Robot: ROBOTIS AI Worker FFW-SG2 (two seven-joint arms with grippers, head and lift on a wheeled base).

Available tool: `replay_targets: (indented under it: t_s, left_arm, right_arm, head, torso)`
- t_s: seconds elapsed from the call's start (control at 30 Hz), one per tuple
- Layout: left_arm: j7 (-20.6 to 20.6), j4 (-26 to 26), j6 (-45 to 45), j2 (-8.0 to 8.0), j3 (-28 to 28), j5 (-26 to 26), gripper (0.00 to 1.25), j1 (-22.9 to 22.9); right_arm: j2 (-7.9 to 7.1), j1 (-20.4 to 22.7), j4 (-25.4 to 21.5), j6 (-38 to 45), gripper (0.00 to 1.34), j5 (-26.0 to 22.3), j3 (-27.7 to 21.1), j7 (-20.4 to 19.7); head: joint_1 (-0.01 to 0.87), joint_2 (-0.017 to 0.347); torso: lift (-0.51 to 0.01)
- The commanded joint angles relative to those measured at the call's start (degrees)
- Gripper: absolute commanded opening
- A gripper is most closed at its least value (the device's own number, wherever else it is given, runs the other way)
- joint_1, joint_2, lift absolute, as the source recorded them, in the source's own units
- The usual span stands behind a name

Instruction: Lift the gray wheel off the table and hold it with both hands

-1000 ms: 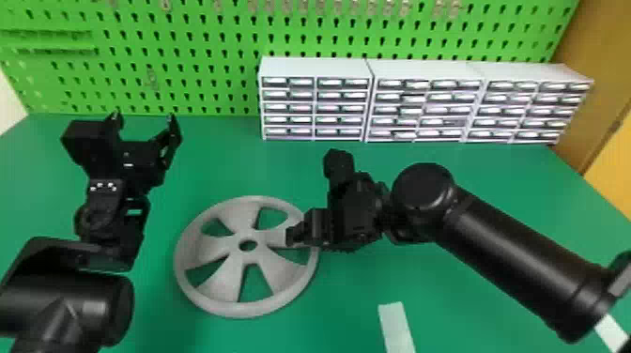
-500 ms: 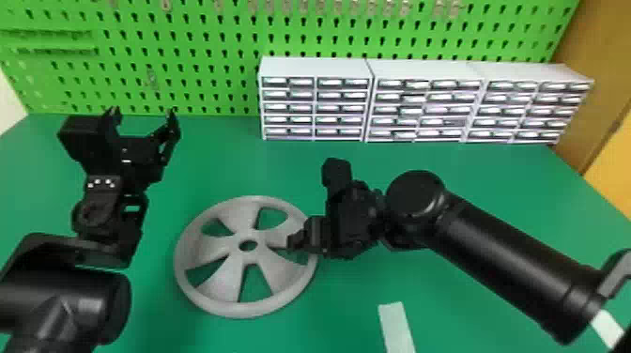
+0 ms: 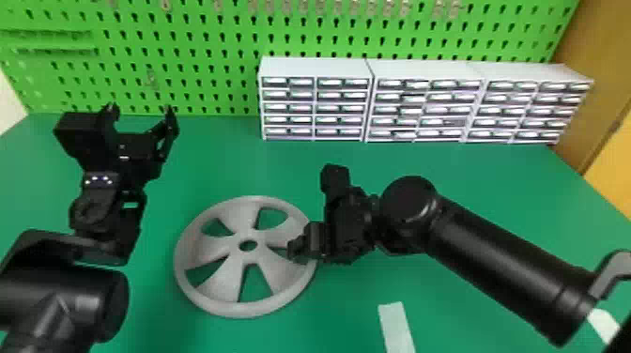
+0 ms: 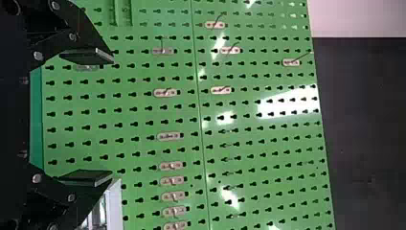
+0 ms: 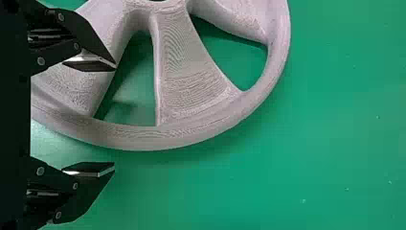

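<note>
At the rim, grip the round gray plastic wheel, likely light and stiff, the black right gripper and left gripper wide.

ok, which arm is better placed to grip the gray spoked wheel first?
Right, I'd say. The right gripper is open, the rim of the wheel showing between its two flat black fingers in the right wrist view. The left gripper, also open, faces the green perforated pegboard instead.
</note>
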Motion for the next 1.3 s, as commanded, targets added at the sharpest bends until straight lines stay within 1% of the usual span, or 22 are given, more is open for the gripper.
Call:
replay_targets:
  t_s: [0.0, 0.1, 0.17, 0.23, 0.33, 0.43, 0.6, 0.93, 1.13, 1.27]
  left_arm:
    - [0.0, -0.3, 0.4, 0.12, 0.0, 0.7, 0.84, 0.0]
    - [-0.3, -2.2, 3.8, 0.82, 1.1, 0.0, 0.84, 0.1]
    - [-3.3, -2.4, 4.0, 1.88, 3.3, 2.3, 0.84, 0.2]
    - [-4.9, -2.4, 4.0, 3.46, 5.1, 3.9, 0.84, 0.8]
    - [-5.1, -2.3, 2.5, 5.74, 6.5, 6.5, 0.85, 2.1]
    - [-5.1, -2.4, 2.3, 6.71, 7.9, 7.2, 0.84, 3.5]
    - [-5.8, -1.8, 1.1, 6.8, 9.4, 8.0, 0.84, 4.5]
    - [-6.2, -1.2, -0.1, 6.8, 8.6, 8.4, 0.84, 4.4]
    - [-6.2, -1.2, -1.6, 6.8, 8.2, 8.7, 0.84, 4.2]
    - [-6.2, -1.2, -1.8, 6.8, 7.6, 8.7, 0.84, 4.0]
  right_arm:
    - [0.1, 0.0, 0.1, -0.1, 0.81, 0.1, 0.4, 0.0]
    - [0.1, 0.0, 0.1, -0.1, 0.81, 0.1, 0.6, 0.1]
    - [0.28, 0.0, 0.1, -0.3, 0.81, 0.2, 0.6, 0.1]
    - [0.37, 0.0, 0.1, -0.4, 0.81, 0.2, 0.4, 0.2]
    - [0.54, 0.0, 0.1, -0.5, 0.81, 0.2, 0.4, 0.3]
    - [0.54, 0.2, 0.1, -0.5, 0.81, 0.3, 0.3, 0.4]
    - [0.54, 0.3, 0.1, -0.5, 0.81, 0.5, 0.0, 0.4]
    - [0.89, 0.8, 0.3, -0.5, 0.8, 1.0, -0.4, 0.4]
    - [0.89, 0.9, 0.4, -0.5, 0.7, 1.0, -0.3, 0.4]
    - [0.98, 1.0, 0.4, -0.5, 0.55, 1.3, -0.4, 0.4]
  head:
    - [0.711, 0.015]
    - [0.711, 0.015]
    - [0.711, 0.015]
    - [0.711, 0.015]
    - [0.711, 0.015]
    - [0.711, 0.015]
    - [0.711, 0.015]
    - [0.711, 0.015]
    - [0.711, 0.015]
    - [0.711, 0.015]
  torso:
    - [-0.098]
    - [-0.098]
    - [-0.098]
    - [-0.098]
    - [-0.098]
    - [-0.098]
    - [-0.098]
    - [-0.098]
    - [-0.098]
    - [-0.098]
